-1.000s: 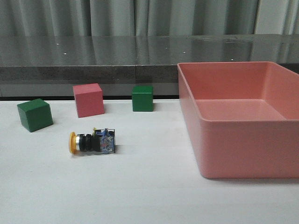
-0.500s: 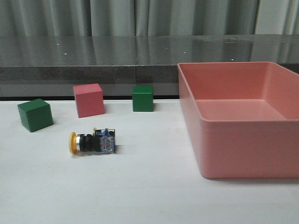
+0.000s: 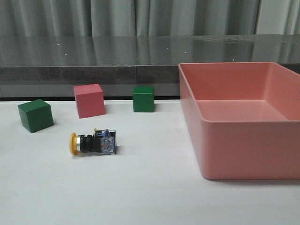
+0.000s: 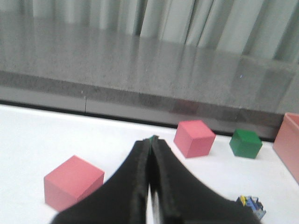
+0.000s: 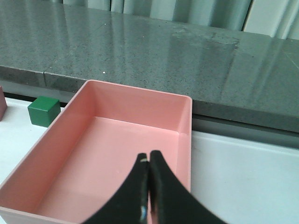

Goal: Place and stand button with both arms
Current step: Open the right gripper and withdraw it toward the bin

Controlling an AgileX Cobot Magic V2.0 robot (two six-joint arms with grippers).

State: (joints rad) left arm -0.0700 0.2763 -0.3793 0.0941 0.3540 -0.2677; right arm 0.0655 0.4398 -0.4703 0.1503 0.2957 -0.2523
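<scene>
The button [image 3: 93,143] lies on its side on the white table, yellow cap to the left, blue-and-clear base to the right. Only its base [image 4: 251,206] shows in the left wrist view, beside the fingers. No arm shows in the front view. My left gripper [image 4: 150,139] is shut and empty, above the table and short of the cubes. My right gripper [image 5: 149,157] is shut and empty, with the pink bin [image 5: 184,140] beneath and beyond it.
A large pink bin [image 3: 243,154] fills the right side. A green cube [image 3: 35,115], a pink cube [image 3: 89,100] and a second green cube [image 3: 143,98] stand behind the button. Another pink cube [image 4: 73,181] sits near the left gripper. A dark ledge [image 3: 93,70] runs along the back.
</scene>
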